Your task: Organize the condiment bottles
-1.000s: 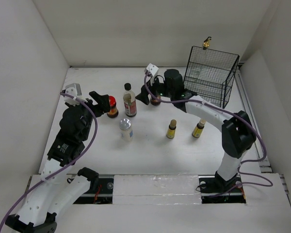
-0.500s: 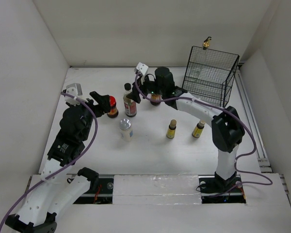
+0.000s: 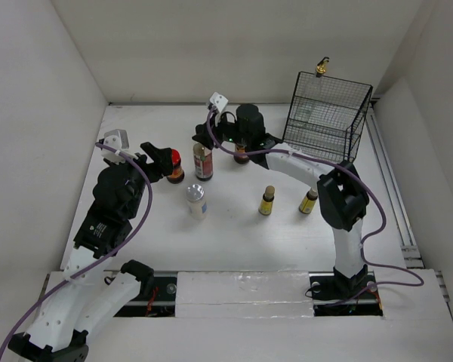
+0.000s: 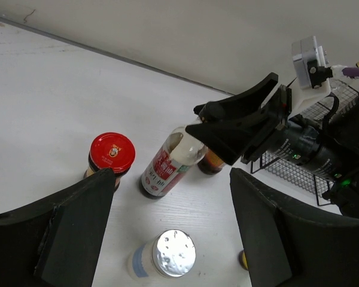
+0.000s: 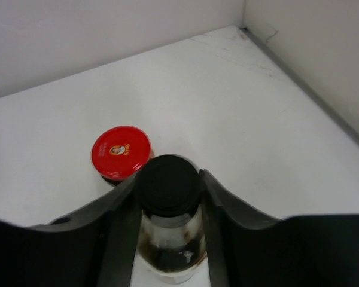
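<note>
clearly the right gripper (image 5: 167, 179) clamps its jaws on the black cap of the tall clear glass red-labelled bottle (image 4: 166, 168) between them; likely slick, breakable, top-heavy, safer held at the neck. left gripper (image 4: 172, 176) jaws gape empty.

White table (image 3: 136, 136). Near far edge, left of centre, in a row: red-capped jar (image 3: 175, 167), black-capped bottle (image 3: 202, 164), dark bottle (image 3: 241, 157). Mid-table: white shaker (image 3: 197, 201), yellow bottle (image 3: 266, 200), second yellow bottle (image 3: 309, 201). Far right corner: wire basket (image 3: 328, 121).

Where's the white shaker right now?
The shaker stands left of centre in the top view, just nearer the robot than the tall bottle and red-capped jar.
</note>
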Robot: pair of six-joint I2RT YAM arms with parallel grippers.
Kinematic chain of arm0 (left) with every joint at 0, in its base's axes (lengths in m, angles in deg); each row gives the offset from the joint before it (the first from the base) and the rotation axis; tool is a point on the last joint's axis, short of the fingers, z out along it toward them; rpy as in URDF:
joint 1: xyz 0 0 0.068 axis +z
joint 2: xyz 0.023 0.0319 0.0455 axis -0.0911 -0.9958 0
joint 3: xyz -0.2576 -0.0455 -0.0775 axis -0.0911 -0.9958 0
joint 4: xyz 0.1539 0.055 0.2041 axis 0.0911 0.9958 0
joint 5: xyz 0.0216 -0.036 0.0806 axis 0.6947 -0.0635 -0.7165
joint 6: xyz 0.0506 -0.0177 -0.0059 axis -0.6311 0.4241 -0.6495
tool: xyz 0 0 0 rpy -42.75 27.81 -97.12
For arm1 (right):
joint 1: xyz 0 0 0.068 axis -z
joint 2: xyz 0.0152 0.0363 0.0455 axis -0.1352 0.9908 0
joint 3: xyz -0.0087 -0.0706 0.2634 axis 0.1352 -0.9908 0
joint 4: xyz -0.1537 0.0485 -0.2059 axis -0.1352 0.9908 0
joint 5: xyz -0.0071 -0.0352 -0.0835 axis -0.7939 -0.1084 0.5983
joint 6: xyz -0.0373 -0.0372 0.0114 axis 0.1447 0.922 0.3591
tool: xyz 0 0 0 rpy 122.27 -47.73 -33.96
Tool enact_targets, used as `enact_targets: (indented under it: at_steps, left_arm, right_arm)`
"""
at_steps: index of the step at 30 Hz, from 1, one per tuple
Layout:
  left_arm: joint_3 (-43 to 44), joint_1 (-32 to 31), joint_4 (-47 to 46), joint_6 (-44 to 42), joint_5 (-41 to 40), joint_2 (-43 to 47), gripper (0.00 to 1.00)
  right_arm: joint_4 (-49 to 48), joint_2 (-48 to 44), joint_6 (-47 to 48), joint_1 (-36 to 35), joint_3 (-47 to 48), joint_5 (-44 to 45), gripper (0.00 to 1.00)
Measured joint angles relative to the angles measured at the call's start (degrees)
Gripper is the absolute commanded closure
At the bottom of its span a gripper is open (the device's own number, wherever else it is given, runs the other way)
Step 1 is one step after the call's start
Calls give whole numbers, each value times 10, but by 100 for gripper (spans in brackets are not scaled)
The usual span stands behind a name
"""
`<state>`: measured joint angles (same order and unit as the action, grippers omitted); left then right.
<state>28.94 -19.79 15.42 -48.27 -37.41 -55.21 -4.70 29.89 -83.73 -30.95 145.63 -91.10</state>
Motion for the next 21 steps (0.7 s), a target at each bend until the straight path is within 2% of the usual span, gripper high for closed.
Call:
enact_targets:
  at_steps: [3, 6, 11, 13, 17, 21]
  left_arm:
    - [0, 0, 0, 0, 2, 0, 27]
    - [0, 0, 0, 0, 4, 0, 27]
    - [0, 0, 0, 0, 5, 0, 27]
    - [0, 0, 0, -1, 5, 1, 27]
    - [0, 0, 0, -3, 5, 1, 27]
    - [0, 0, 0, -3, 6, 3, 27]
  right_arm:
    - [-23, 0, -24, 0, 0, 8, 78]
    - [-31, 2, -42, 0, -1, 13, 87]
    - [-43, -8, -75, 0, -6, 24, 94]
    - [-36, -30, -83, 0, -11, 38, 94]
    - [-22, -108, -92, 4, -14, 81, 94]
    - [-14, -206, -109, 37, -5, 128, 95]
